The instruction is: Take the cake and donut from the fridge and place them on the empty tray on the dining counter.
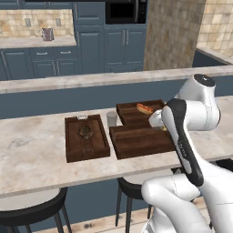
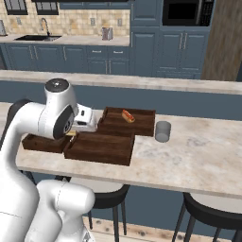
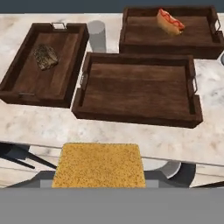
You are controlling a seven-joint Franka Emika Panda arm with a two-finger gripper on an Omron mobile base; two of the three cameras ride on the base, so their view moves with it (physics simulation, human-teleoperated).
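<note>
My two-finger gripper (image 3: 99, 186) is clamped around the small yellow-tan speckled square cake (image 3: 99, 165), near the counter edge, short of the empty dark brown wooden tray (image 3: 137, 89). I judge it light, soft, crumbly; side faces suit gentle holding.

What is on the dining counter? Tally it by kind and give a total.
Wooden trays: 3 (empty tray, one with a dark crumbly item, one with a sausage bun)
Food items on trays: 2
Grey cups: 2
Total: 7
</note>
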